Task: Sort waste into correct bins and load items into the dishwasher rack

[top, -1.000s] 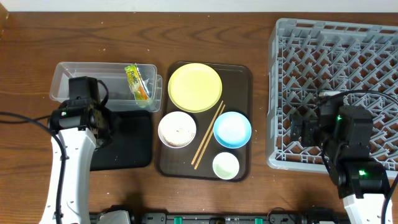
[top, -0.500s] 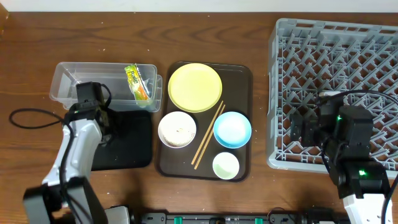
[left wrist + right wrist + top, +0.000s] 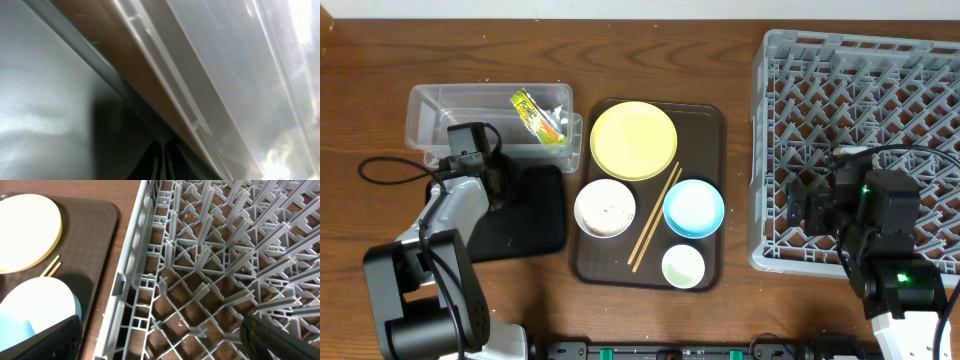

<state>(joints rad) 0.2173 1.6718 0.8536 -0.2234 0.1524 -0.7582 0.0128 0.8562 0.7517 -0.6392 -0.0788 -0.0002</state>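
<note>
The snack wrapper (image 3: pixel 537 116) lay in the clear tub (image 3: pixel 425 100), long axis running back-left to front-right. The black tray (image 3: pixel 535 215) sat just in front. The left gripper (image 3: pixel 164 157) was pinched shut, down at the seam between them. The right gripper (image 3: pixel 162 340) gaped wide, empty, over the front-left corner of the rack (image 3: pixel 920 60).

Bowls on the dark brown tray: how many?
3: a white round bowl at the left of the dark brown serving tray, a light blue round bowl at its right, thin wooden chopsticks between them, and a small pale green bowl at the front.
</note>
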